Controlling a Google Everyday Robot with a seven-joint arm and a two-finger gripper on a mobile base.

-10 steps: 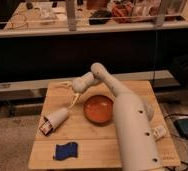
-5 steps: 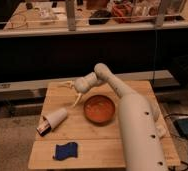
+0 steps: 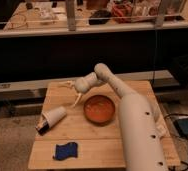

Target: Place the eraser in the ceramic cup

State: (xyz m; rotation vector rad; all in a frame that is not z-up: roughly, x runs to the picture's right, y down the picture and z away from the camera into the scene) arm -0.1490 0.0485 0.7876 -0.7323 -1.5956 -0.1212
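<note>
Ceramic cup (image 3: 53, 119) lies tipped on its side at the left of the wooden table (image 3: 102, 150), dark opening facing down-left — a blue cloth (image 3: 65, 150) sits just below it near the front edge. The gripper (image 3: 71, 93) hovers above the table's back-left area. An orange bowl (image 3: 99, 109) rests right of it.
</note>
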